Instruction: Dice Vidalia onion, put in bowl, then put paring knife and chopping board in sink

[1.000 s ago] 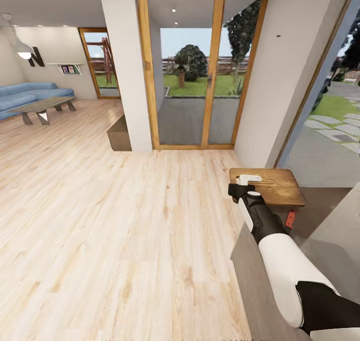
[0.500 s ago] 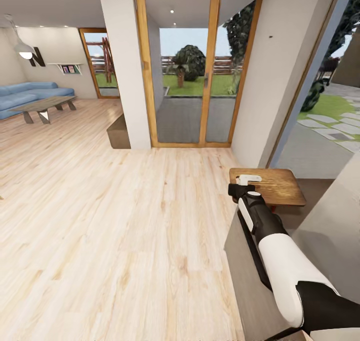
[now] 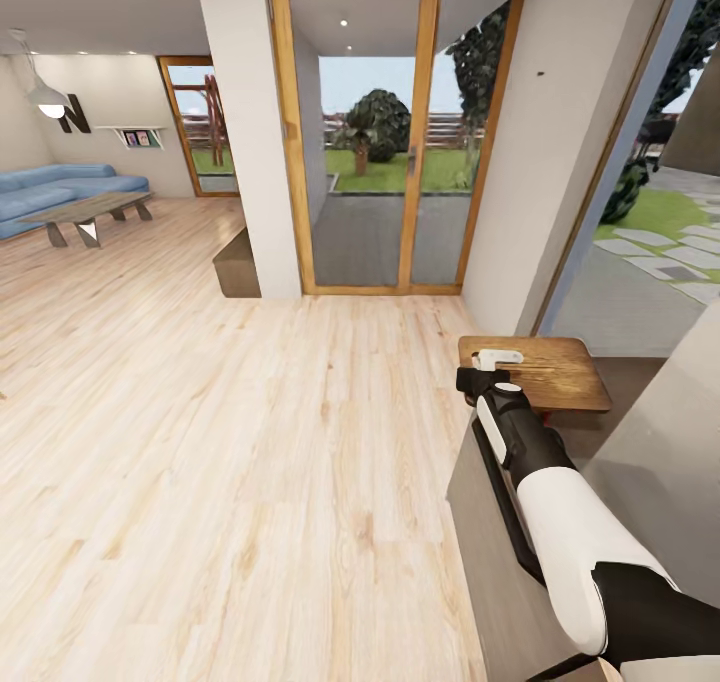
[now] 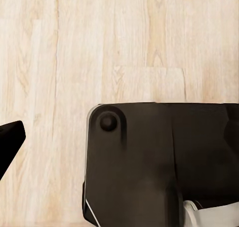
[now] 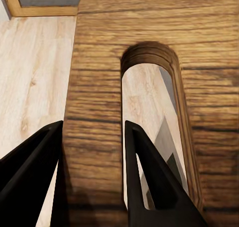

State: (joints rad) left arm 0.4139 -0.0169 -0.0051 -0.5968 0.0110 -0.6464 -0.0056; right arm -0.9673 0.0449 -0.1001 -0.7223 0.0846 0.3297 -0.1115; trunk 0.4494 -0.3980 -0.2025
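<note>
Nearest, at five o'clock in the head view, the right arm's white and black shell runs up from the frame edge, its shoulder cut off. The right gripper (image 3: pixel 497 360) is clamped on the chopping board (image 3: pixel 540 370), held level above the wood floor (image 3: pixel 250 442); the wrist view has one finger (image 5: pixel 149 172) through the board's handle slot. The left gripper is empty. Farther, at twelve o'clock, a glazed door (image 3: pixel 365 132); at ten o'clock, a blue sofa (image 3: pixel 60 187), cut off.
</note>
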